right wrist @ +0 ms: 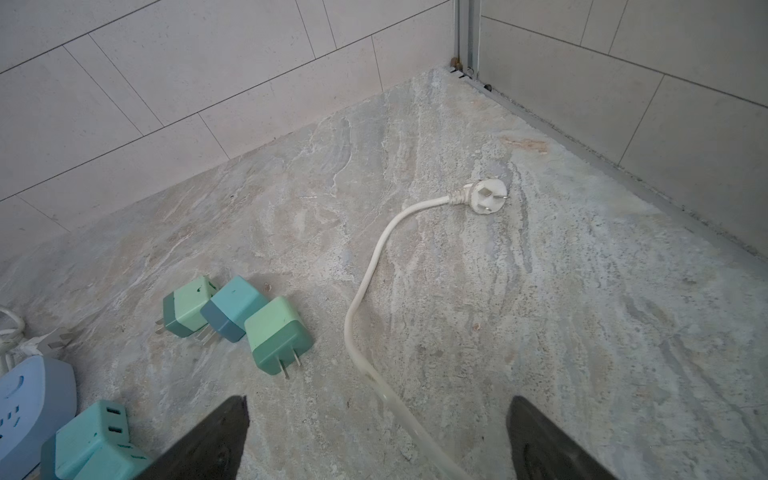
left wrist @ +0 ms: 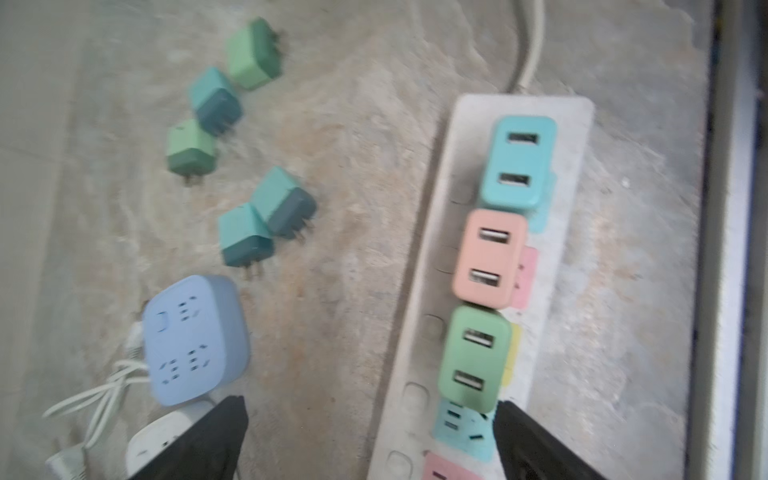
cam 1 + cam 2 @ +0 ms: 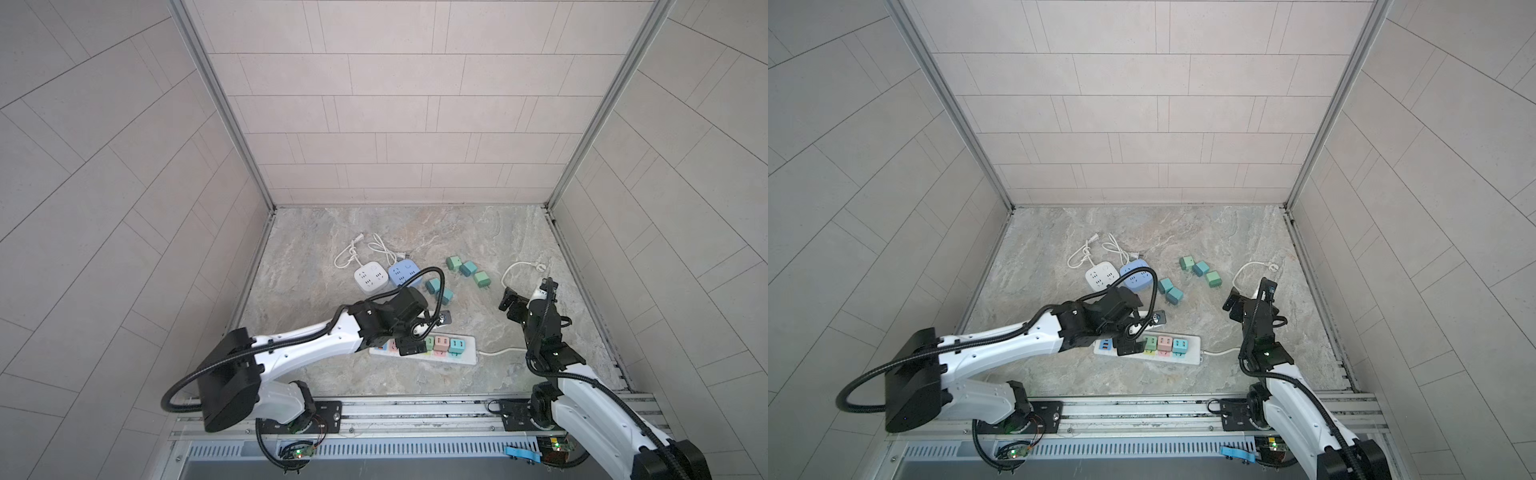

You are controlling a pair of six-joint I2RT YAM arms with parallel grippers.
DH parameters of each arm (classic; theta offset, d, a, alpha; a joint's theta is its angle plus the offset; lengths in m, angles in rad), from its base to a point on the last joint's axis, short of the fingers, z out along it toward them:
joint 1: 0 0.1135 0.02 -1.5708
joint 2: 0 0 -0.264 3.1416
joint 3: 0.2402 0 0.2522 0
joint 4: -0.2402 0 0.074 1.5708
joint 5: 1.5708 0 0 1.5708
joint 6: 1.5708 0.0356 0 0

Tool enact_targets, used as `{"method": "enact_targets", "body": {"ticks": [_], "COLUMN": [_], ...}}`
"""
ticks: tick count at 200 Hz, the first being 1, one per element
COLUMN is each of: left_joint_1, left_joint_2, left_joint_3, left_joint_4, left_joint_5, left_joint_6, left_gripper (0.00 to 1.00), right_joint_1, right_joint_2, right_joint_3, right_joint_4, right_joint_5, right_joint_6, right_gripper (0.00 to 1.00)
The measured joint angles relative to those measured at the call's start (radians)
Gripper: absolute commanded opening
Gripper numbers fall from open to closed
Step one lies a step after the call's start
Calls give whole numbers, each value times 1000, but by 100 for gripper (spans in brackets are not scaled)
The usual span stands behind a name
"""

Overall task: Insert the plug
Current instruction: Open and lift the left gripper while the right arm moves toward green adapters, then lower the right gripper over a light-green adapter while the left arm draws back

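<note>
A white power strip (image 3: pixel 468 356) (image 2: pixel 432 257) lies near the front of the stone floor. Three plugs stand side by side in it: green (image 2: pixel 473 357), pink (image 2: pixel 490 257), teal (image 2: pixel 517 162). My left gripper (image 3: pixel 424 332) (image 2: pixel 370 415) hovers open over the strip's left half. One finger is next to the green plug and nothing is between the jaws. Loose green and teal plugs (image 3: pixel 468 268) (image 1: pixel 278 334) lie behind the strip. My right gripper (image 3: pixel 509 301) (image 1: pixel 374 415) is open and empty above the strip's cord.
A white cube socket (image 3: pixel 369 278) and a blue cube socket (image 3: pixel 403 274) sit at the back left with coiled cords. The strip's cord ends in a white plug (image 1: pixel 486 197) near the right wall. Tiled walls close in three sides.
</note>
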Motion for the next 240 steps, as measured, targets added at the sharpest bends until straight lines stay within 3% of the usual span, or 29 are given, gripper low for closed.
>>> {"method": "enact_targets", "body": {"ticks": [29,49,75,134,176,200,240], "left_joint_1": [24,42,74,167,167,167,167], "left_joint_2": [-148,-226,-255,-249,-278,-277,-251], "left_joint_3": [-140,-259,-369,-349,-358,-360,-360], "left_joint_4": [192,339,465,506,533,541,546], "left_joint_5": [-191,-258,-249,-253,-252,-253,-262], "left_joint_6": [-163,-225,-311,-518,-568,-575,-576], "left_gripper": [100,100,100,100,100,100,100], "right_joint_1": [0,0,0,0,0,0,0], "right_joint_2": [32,117,249,458,531,612,747], "right_joint_3": [21,77,193,345,390,463,579], "right_joint_4": [-27,-53,-115,-225,-270,-308,-341], "right_joint_5": [29,45,44,2,-35,-56,-138], "right_joint_6": [45,75,81,71,54,43,2], "right_gripper": [100,100,100,100,96,86,85]}}
